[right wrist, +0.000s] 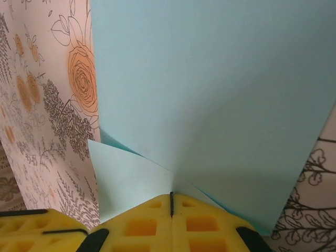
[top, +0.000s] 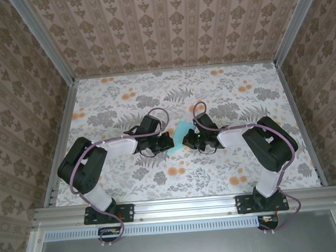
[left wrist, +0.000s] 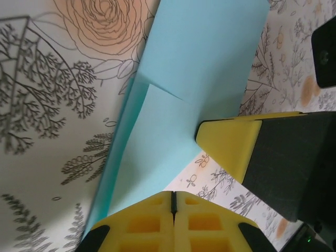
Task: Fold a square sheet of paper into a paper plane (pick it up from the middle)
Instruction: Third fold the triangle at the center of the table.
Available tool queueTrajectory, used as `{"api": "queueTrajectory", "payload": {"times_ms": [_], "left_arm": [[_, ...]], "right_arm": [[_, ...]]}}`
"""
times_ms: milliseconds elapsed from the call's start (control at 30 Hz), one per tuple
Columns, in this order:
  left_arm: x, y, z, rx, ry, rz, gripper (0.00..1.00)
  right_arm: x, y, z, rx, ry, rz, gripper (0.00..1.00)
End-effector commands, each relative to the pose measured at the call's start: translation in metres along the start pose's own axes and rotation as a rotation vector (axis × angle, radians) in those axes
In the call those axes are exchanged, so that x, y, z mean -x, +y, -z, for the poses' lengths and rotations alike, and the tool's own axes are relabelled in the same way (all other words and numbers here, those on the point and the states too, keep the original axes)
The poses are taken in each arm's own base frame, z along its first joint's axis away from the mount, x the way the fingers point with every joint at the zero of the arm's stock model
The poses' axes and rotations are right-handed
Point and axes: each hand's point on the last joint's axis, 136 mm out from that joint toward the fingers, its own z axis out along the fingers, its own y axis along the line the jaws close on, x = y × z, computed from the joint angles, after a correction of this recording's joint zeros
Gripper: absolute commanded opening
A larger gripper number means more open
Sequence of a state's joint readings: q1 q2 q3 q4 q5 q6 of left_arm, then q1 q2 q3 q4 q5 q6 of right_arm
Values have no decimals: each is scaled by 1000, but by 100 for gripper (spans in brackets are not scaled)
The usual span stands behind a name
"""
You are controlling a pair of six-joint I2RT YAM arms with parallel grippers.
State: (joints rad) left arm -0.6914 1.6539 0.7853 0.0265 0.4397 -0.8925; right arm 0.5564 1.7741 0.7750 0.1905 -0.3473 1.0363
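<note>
The square sheet of paper (top: 179, 138) is light teal and lies partly folded on the floral table between my two grippers. In the left wrist view the paper (left wrist: 205, 68) has a flap folded over it, and my left gripper (left wrist: 173, 197) is shut with its yellow tips over the paper's near edge. The right gripper's yellow fingers (left wrist: 228, 139) rest on the sheet's right edge. In the right wrist view the paper (right wrist: 210, 94) has creases running to my shut right gripper (right wrist: 171, 197), whose tips sit on it. From above, left gripper (top: 168, 142) and right gripper (top: 186, 141) nearly meet.
The floral tablecloth (top: 154, 98) spreads around the arms inside patterned walls and metal rails (top: 185, 205). The left gripper's yellow finger (right wrist: 31, 231) shows at the lower left of the right wrist view.
</note>
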Motion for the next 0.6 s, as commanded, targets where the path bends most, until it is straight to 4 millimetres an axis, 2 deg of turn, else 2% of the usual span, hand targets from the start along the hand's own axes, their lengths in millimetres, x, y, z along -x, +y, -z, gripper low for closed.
{"api": "queueTrajectory", "payload": {"times_ms": [0, 167, 567], "left_arm": [[7, -13, -8, -59, -69, 78, 2], [8, -9, -17, -57, -101, 118, 0], [0, 19, -28, 0, -103, 207, 0]], "right_arm": [[-7, -34, -6, -99, -4, -74, 1], [-7, -37, -6, -99, -9, -98, 2], [-12, -46, -8, -120, -2, -132, 1]]}}
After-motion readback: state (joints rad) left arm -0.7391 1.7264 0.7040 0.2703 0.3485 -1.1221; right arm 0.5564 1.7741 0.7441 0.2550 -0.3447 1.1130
